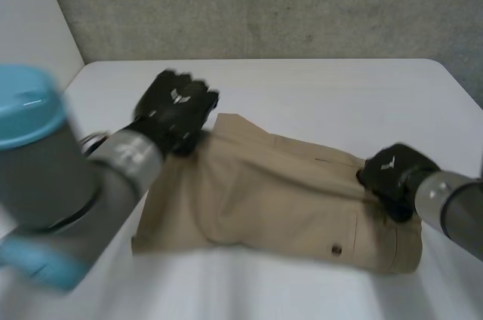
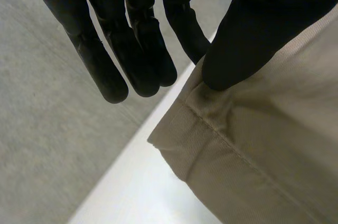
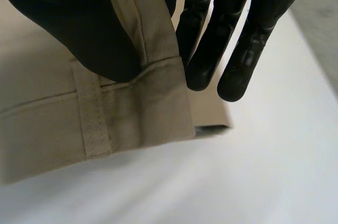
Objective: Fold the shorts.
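Now left hand (image 1: pixel 175 105) pinches the hem corner of the shorts; right hand (image 1: pixel 392 169) fingers pinch the waistband (image 3: pixel 47 126).

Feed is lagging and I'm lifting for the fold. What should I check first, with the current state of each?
1. Right hand pinches waistband of shorts: ok.
2. Left hand grips hem corner: ok; thumb and index finger pinch the cloth.
3. Hands at opposite ends: ok.
4. Shorts partly lifted off table: ok.
5. Right pinch holds both layers: cannot tell.
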`<state>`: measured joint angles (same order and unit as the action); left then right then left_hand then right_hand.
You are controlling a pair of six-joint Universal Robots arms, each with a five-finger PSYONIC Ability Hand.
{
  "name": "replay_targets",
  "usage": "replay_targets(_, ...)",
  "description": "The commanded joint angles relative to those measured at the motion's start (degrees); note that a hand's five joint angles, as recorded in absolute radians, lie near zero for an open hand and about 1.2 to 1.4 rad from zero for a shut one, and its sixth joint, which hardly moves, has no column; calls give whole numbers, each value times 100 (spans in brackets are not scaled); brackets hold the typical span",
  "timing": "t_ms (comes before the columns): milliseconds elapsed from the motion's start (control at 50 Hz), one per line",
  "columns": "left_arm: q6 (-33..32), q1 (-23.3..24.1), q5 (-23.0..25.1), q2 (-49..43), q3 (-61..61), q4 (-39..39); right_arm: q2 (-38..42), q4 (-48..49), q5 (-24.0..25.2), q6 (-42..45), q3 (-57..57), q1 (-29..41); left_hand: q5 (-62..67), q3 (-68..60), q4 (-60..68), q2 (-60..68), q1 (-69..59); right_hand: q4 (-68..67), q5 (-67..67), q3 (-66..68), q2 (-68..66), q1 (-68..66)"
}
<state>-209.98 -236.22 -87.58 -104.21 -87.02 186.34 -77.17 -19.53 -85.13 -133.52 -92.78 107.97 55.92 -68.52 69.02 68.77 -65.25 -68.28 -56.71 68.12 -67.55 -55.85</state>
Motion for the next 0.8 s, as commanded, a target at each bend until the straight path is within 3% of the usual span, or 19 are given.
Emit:
replay_targets(20,-788,137,-216,-2328,2272,446,764,1450,-680,-333,480,40,1408,-1148,1098,1123,-1475,-1172,-1329,1188,-1245,-2415)
replay_targets(160,-1167,120,-163,-3780,3611,1095,1503,2742,-900,-272,778,66,1408,-1148,1098,1123,-1475,-1172,-1329,1188,-1245,-2415)
replay_targets(220,-1168,111,-154,-3914,3701,1194,1836,3199,-971,-227,910,66,1408,-1148,1098,1123,-1475,-1172,-1329,1188,-1245,-2415)
replay_targets(240,-1168,102,-102,-4341,3970,1559,1907,3331,-962,-227,937,66,1408,-1148,1098,1123,-1475,-1172,-1329,1188,-1245,-2415)
replay_targets(360,-1176,111,4,-4881,4202,2458,2374,4106,-1006,-8,1148,66,1408,-1148,1098,1123,-1475,-1172,-1329,1188,-1245,-2415)
replay_targets(380,-1185,120,39,-4933,4149,2738,2548,4289,-1093,97,1278,75,1408,-1148,1098,1123,-1475,1137,980,-1121,1064,-106)
replay_targets(400,-1185,137,39,-4942,4114,2871,2549,4291,-1094,98,1280,75,894,-634,584,609,-961,1160,1003,-1144,1087,-83)
replay_targets(440,-1203,164,-13,-4943,3991,3091,2567,4291,-1190,89,1358,75,-2526,2785,-2836,-2811,2459,5828,5671,-5812,5755,4585)
replay_targets(460,-1220,172,-48,-4925,3843,3266,2497,4317,-1199,-7,1359,75,-4624,4884,-4935,-4909,4557,5828,5671,-5812,5755,4585)
replay_targets(500,-1229,234,-101,-4890,3710,3399,2436,4343,-1208,-60,1350,84,-5592,5852,-5902,-5877,5525,5828,5671,-5812,5755,4585)
replay_targets(660,-1177,383,-795,-3591,2595,3584,681,4151,-1121,-1350,807,49,-5592,5852,-5902,-5877,5525,5828,5671,-5812,5755,4585)
replay_targets(700,-1159,383,-971,-3028,2129,3541,590,4045,-1076,-1423,717,49,-5592,5852,-5902,-5877,5525,5828,5671,-5812,5755,4585)
replay_targets(800,-870,383,-1033,-1956,1092,3225,1,2790,-743,-1703,217,-13,-5592,5852,-5902,-5877,5525,5828,5671,-5812,5755,4585)
